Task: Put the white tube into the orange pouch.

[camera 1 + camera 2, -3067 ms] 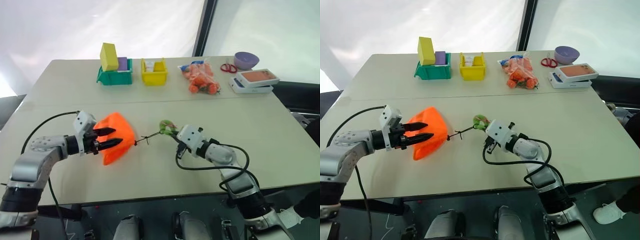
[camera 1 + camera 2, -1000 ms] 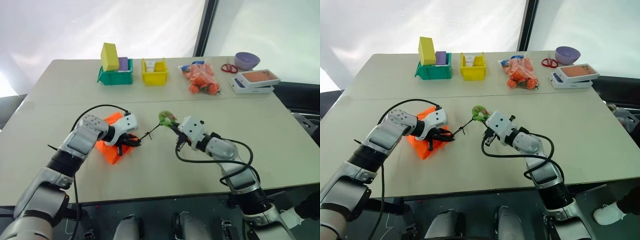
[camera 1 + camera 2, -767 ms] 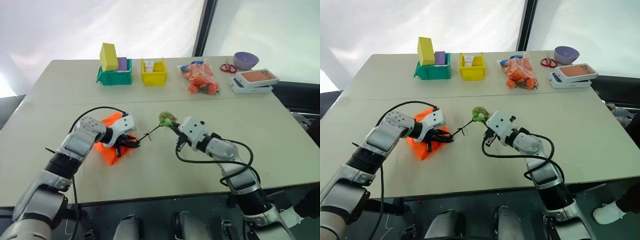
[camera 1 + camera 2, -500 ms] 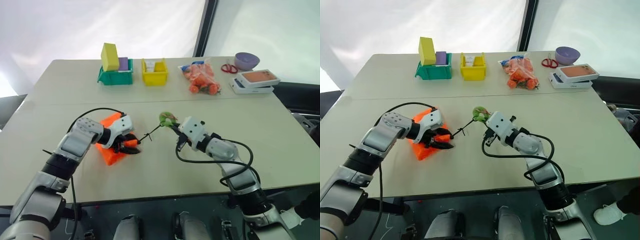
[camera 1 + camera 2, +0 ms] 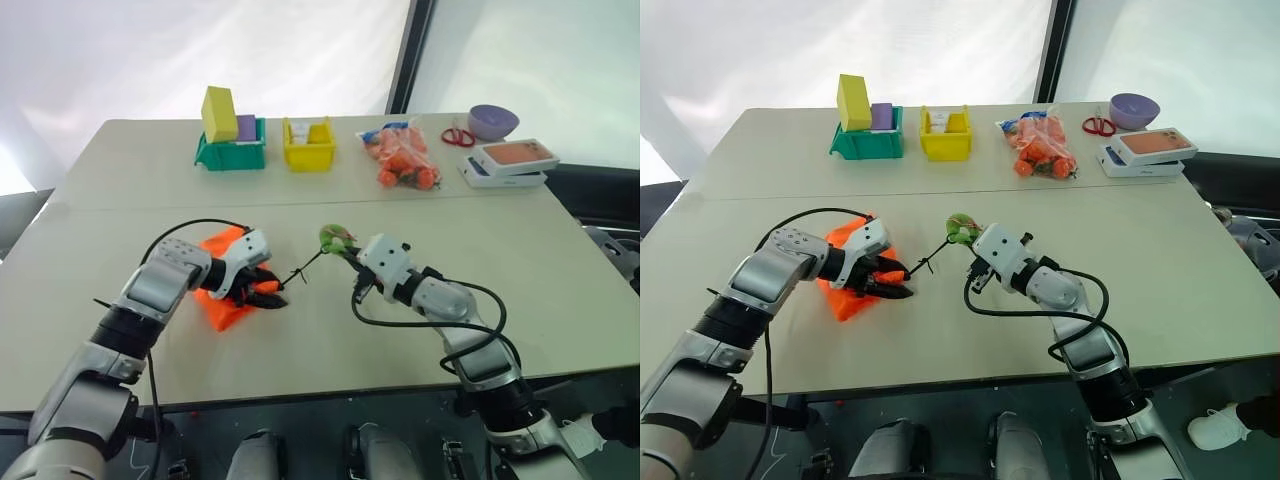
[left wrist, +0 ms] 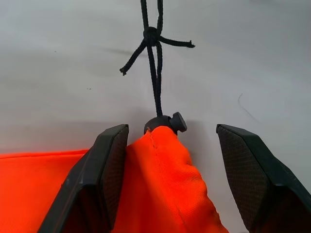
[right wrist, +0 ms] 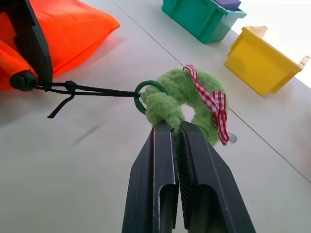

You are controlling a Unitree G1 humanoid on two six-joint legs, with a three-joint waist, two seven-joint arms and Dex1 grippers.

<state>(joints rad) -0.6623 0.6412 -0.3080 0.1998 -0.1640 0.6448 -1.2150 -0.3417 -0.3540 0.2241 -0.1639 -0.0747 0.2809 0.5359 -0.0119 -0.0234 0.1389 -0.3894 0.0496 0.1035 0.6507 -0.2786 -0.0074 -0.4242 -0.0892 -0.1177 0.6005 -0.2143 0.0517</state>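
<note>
Head views: no legible writing, perhaps too far. Neon pouch [image 5: 222, 283] crumpled mid-table.

Left wrist: left gripper [image 6: 167, 145] spread wide astride gathered pouch neck, black cord [image 6: 154, 63] knotted beyond.

Right wrist: right gripper [image 7: 176, 131] pinched tight on green tag [image 7: 187, 107].

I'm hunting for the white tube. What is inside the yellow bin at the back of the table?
Something white with faint markings pokes above the rim of the yellow bin; it may be the tube, but I cannot tell. The bin's walls hide the rest of what is inside.
</note>
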